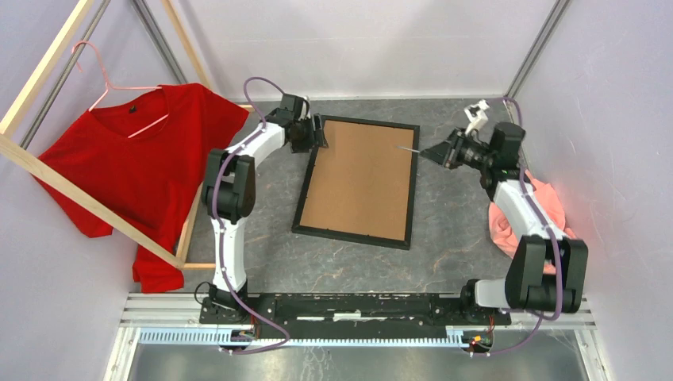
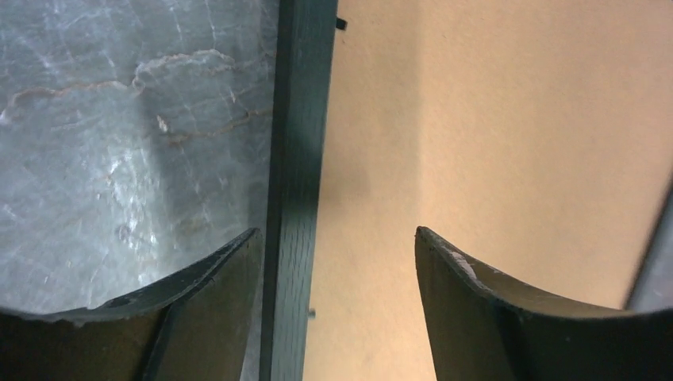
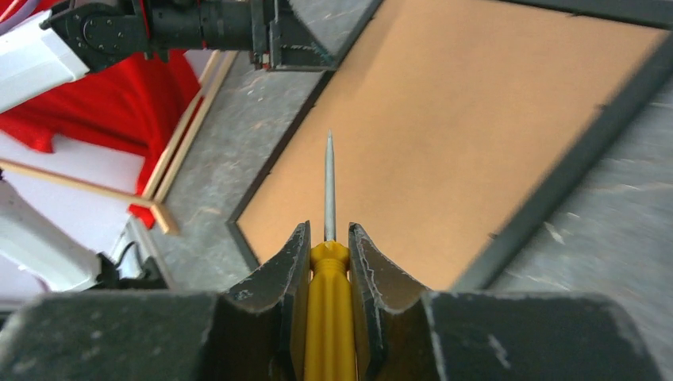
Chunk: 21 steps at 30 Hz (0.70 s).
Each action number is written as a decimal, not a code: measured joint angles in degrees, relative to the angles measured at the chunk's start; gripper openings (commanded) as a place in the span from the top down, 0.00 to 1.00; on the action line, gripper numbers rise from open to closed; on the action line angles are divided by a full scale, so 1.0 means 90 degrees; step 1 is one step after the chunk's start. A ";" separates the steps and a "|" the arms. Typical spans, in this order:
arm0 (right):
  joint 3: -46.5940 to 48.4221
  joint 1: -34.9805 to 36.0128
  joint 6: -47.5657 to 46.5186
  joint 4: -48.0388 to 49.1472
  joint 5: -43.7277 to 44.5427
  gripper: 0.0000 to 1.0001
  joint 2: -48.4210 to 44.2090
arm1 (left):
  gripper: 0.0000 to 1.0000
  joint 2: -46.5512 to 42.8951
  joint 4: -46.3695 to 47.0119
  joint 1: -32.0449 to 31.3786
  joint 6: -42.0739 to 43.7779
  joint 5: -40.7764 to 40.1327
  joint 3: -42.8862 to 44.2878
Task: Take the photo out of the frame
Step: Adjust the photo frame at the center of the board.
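At the left a red shirt (image 1: 151, 151) hangs on a wooden rack (image 1: 49, 59), no part of this job. The left gripper (image 2: 336, 230) stands spread astride the frame's (image 1: 303, 190) left rail near its far corner, probably to steady it. The frame lies face down mid-table with the brown backing (image 1: 361, 178) up, so the photo is hidden, presumably beneath. The right gripper (image 3: 327, 228) pinches a yellow screwdriver (image 3: 328, 317), its tip poised over the backing near the right rail, likely to pry the backing loose. A pink cloth (image 1: 548, 208) lies at the right.

White links (image 1: 230, 254), black joints (image 1: 230, 186), purple cables (image 1: 247, 89), scuffed dark left claw (image 2: 336, 234).
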 measured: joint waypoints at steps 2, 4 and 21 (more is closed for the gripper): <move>0.0265 0.0427 0.0126 0.0032 0.0017 1.00 0.0355 | 0.22 -0.0265 0.0002 0.0117 0.0063 0.0296 -0.0204; 0.0512 0.0908 0.0202 0.0061 0.0039 1.00 0.0668 | 0.22 -0.0695 0.0041 0.0313 0.0240 0.0682 -0.0624; 0.0809 0.2115 0.0508 0.0539 0.0270 1.00 0.1634 | 0.00 -0.2506 -0.1343 0.0964 0.3283 0.3509 -0.3830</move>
